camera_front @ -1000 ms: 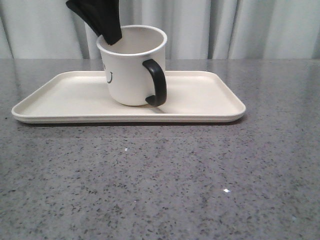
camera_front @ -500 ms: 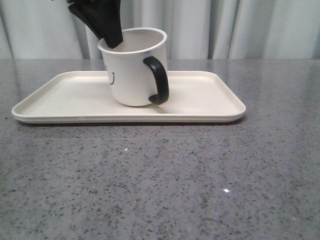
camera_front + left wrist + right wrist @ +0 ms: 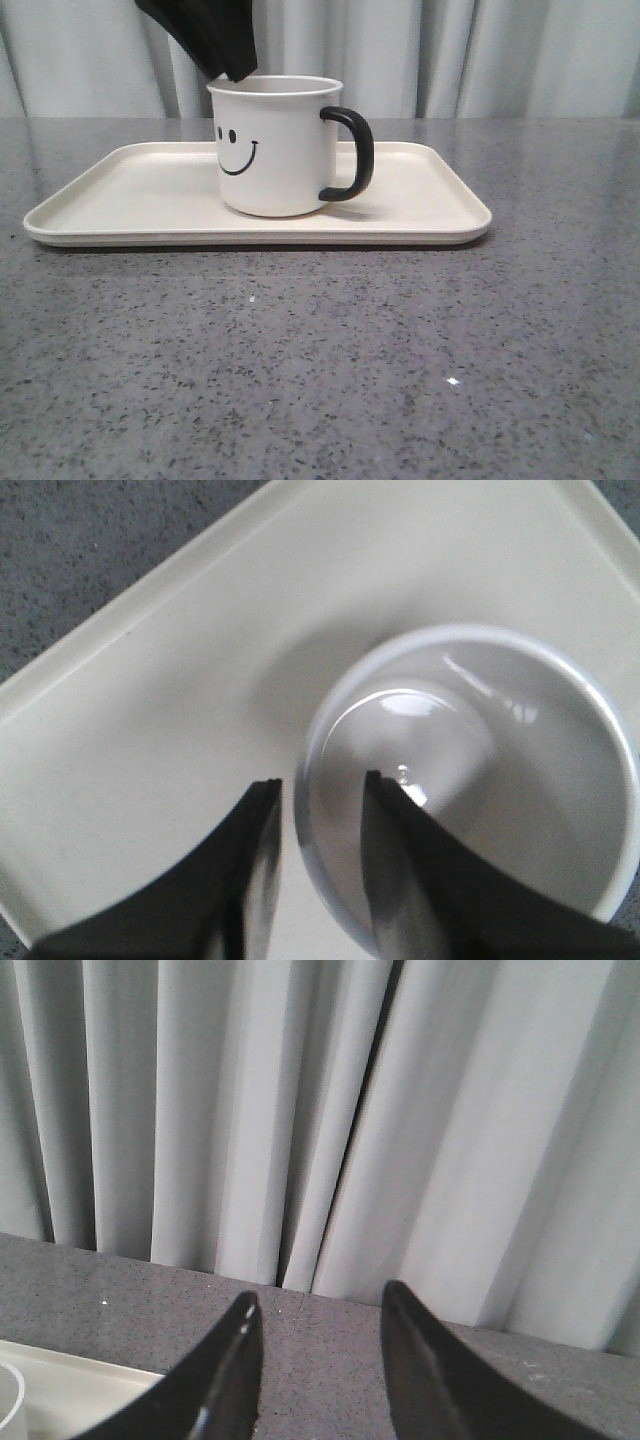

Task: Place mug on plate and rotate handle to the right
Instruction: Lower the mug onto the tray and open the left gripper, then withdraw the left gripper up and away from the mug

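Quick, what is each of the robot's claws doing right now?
Left gripper: open, its fingers either side of the mug rim, not clamping it.
Right gripper: open, holding nothing, up facing the curtain.

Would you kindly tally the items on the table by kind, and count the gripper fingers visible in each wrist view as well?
Mug, white with a smiley face and black handle: 1
Plate, cream rectangular tray: 1
Left gripper fingers, straddling the mug's rim: 2
Right gripper fingers, apart and holding nothing: 2
Total: 2 items on the table, 4 fingers.
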You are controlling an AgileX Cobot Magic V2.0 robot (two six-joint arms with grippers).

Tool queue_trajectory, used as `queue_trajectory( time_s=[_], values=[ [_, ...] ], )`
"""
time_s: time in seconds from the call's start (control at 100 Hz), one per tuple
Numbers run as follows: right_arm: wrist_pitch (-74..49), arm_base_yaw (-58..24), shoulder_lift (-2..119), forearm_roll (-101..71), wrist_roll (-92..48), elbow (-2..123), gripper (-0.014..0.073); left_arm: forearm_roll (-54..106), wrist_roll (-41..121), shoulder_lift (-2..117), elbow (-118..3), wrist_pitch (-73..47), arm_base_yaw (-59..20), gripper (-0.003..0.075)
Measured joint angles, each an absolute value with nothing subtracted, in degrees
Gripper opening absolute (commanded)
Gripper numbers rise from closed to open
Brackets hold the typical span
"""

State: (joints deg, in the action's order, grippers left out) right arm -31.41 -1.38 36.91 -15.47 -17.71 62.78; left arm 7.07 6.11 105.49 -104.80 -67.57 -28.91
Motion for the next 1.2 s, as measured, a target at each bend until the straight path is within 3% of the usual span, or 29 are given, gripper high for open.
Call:
queue_trajectory(
  time_s=[0.55,1.05,1.2],
  values=[
    [-31.86,-1.38,36.91,-15.47,-17.71,62.78,0.0309,3.81,5.48,102.08,-116.36,-72.07,-28.91,0.0295],
    [-31.96,-1.38,36.91,-15.47,-17.71,62.78,0.0309,-8.89,0.00,79.93,-116.58,-72.92,-28.91,0.0288],
    [-31.96,-1.38,36.91,-15.47,-17.71,62.78,0.0309,-12.71,-2.05,73.38,-113.43,-73.05,-28.91,0.0232]
  ],
)
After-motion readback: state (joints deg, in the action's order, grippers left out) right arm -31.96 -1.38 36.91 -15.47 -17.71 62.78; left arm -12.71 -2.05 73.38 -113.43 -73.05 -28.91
